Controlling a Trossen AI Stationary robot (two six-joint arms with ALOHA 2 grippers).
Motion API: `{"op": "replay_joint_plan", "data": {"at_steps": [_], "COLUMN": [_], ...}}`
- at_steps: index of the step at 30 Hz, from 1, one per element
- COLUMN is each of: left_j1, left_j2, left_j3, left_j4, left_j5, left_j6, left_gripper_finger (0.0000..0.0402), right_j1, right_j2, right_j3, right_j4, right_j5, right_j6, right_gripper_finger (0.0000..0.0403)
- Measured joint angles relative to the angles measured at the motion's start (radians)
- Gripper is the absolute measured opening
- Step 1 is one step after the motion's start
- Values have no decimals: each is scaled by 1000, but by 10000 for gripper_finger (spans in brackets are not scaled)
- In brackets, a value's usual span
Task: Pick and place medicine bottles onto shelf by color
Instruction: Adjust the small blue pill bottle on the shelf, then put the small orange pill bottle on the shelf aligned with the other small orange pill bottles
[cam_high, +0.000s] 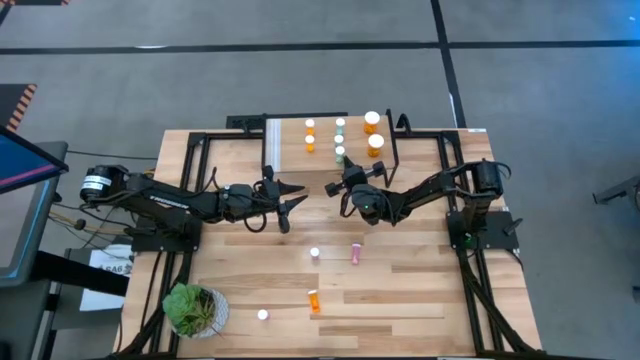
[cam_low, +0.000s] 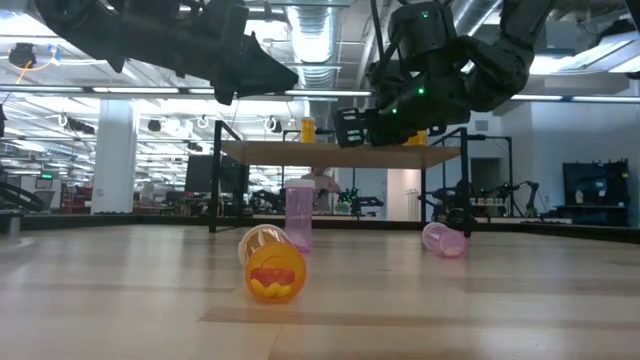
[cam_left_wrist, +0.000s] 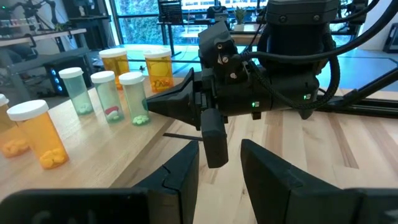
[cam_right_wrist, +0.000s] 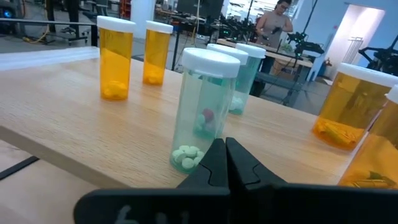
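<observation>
Closest to the overhead camera, we see both arms meeting over the middle of the bench, just short of the shelf (cam_high: 290, 150) at its far edge: the left gripper (cam_high: 293, 196) with jaws narrowly apart and empty, the right gripper (cam_high: 334, 186) pinched shut on nothing, its tips by the nearest pale green bottle (cam_high: 340, 154). Orange, green and wide orange bottles already stand in separate rows on the plank. Unsorted bottles remain on the bench: an upright pink one (cam_high: 315, 254), a fallen pink one (cam_high: 355, 254), a fallen orange one (cam_high: 314, 301) and one more near the potted plant (cam_high: 194, 309) at the near left corner. At table level, we find the fallen orange bottle (cam_low: 272, 266) nearest, with the pink ones behind it and the shelf beyond. From the left wrist, we see its own fingers (cam_left_wrist: 180, 174) slightly parted, facing the right gripper. From the right wrist, closed fingertips (cam_right_wrist: 217, 163) sit just before the green bottle (cam_right_wrist: 202, 112). We judge the next pick should begin with a clean retreat; the crowded arms and standing rows are the obstacles.
</observation>
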Motion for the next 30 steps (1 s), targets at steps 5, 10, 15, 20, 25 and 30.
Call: {"op": "replay_joint_plan", "data": {"at_steps": [5,10,15,20,25,30], "left_j1": [0,0,0,0,0,-2], "left_j2": [0,0,0,0,0,0], "left_j3": [0,0,0,0,0,0], "left_j4": [0,0,0,-20,-32,-32], "left_j5": [0,0,0,0,-6,27], "left_j6": [0,0,0,1,1,-11], "left_gripper_finger": [107,107,107,107,107,106], "right_j1": [0,0,0,59,219,428], "right_j2": [0,0,0,-16,-84,-177], "right_j3": [0,0,0,0,0,0], "right_j4": [0,2,2,-11,-10,-101], "right_j5": [-9,-27,-24,117,159,122], "right_j6": [0,1,-15,-91,-113,-178], "right_gripper_finger": [0,0,0,1,1,2]}}
